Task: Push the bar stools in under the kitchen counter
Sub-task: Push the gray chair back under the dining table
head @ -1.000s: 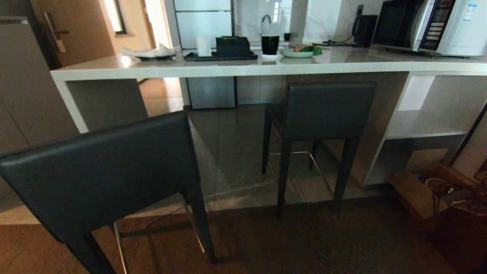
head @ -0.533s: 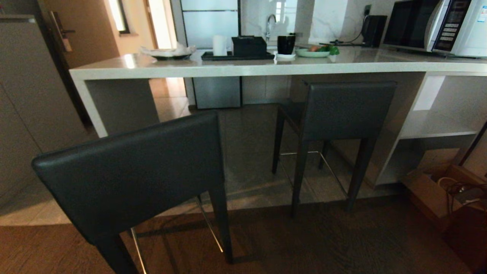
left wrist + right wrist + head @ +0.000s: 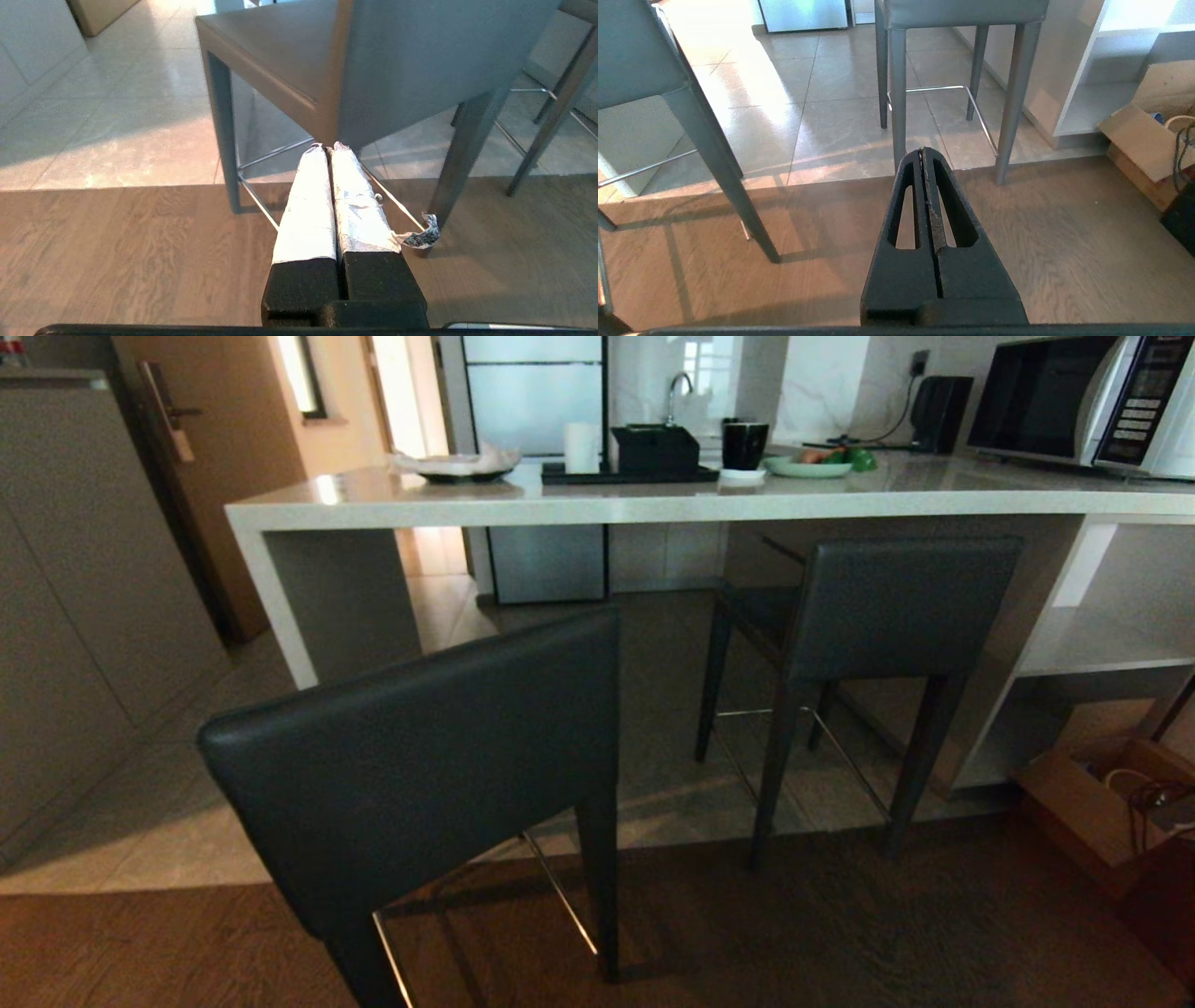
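Kitchen counter (image 3: 653, 506): long slab, long axis running left-right across the head view, pale top w/ thick white edge, panel side at its left end. On top, far side: microwave (image 3: 1074, 401) at right, black mug (image 3: 744, 444), green plate (image 3: 808, 468), black tray (image 3: 630, 474).

Near bar stool (image 3: 420, 775): well out from the counter, close to the robot, on the wood floor. Backrest faces the camera, seat points toward the counter but skewed, backrest's long edge tilted up to the right. Metal footrest bar visible low.

Far bar stool (image 3: 873, 611): to the right, seat partly under the counter's edge, backrest square to the counter, back legs at the tile/wood seam.

Cardboard box (image 3: 1092, 803) w/ cables on the floor at far right.

Left gripper (image 3: 328, 148): foil-wrapped fingers pressed together, nothing between them, aimed level-ish at the near stool's seat, not touching.

Right gripper (image 3: 923, 151): black fingers together, empty, aimed toward the far stool's legs, apart from them.
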`<state>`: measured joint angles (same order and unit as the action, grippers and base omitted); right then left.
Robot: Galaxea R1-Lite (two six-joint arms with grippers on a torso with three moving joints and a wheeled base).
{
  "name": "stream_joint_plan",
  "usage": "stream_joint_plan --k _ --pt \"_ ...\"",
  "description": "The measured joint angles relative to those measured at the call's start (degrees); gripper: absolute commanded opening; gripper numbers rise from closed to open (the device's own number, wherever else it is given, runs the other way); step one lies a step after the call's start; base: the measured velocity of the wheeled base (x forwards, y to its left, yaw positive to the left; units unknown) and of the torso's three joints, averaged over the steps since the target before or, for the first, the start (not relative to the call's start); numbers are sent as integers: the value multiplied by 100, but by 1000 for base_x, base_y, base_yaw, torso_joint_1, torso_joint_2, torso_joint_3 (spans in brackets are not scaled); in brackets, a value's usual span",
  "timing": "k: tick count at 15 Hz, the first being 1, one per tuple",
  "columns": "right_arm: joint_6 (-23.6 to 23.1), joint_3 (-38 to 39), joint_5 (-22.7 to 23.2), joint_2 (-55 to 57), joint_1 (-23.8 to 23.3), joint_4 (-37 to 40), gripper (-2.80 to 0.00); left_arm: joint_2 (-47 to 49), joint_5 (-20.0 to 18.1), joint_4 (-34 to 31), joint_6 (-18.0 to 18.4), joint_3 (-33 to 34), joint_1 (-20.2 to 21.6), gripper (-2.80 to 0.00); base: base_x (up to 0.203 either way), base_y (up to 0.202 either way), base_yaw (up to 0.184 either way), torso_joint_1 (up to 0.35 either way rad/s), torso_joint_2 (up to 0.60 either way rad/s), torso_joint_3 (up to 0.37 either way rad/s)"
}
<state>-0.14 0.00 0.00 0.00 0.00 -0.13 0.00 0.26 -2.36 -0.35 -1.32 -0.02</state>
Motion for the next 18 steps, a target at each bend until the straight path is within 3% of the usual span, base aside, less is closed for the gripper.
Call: stream_joint_plan --k 4,6,8,10,13,18 --pt "-110 -4 -22 0 0 24 -280 0 70 -4 -11 -27 10 -280 0 0 0 0 0 0" --pt "-187 -316 -49 108 0 138 -280 125 275 -33 -28 -447 12 -280 0 0 0 0 0 0" --pt "21 -866 -18 634 0 57 -280 653 418 32 -99 -958 16 -280 0 0 0 0 0 0" --pt "220 -1383 77 1724 2 -357 -280 1509 498 385 -130 -1309 30 -280 0 0 0 0 0 0" --pt "179 -2019 252 4030 96 -1629 -280 3012 774 1377 -155 -1591 146 -280 0 0 0 0 0 0" --pt "21 -3685 399 8014 905 -4088 -280 5185 1655 3124 -465 -1729 241 -280 0 0 0 0 0 0"
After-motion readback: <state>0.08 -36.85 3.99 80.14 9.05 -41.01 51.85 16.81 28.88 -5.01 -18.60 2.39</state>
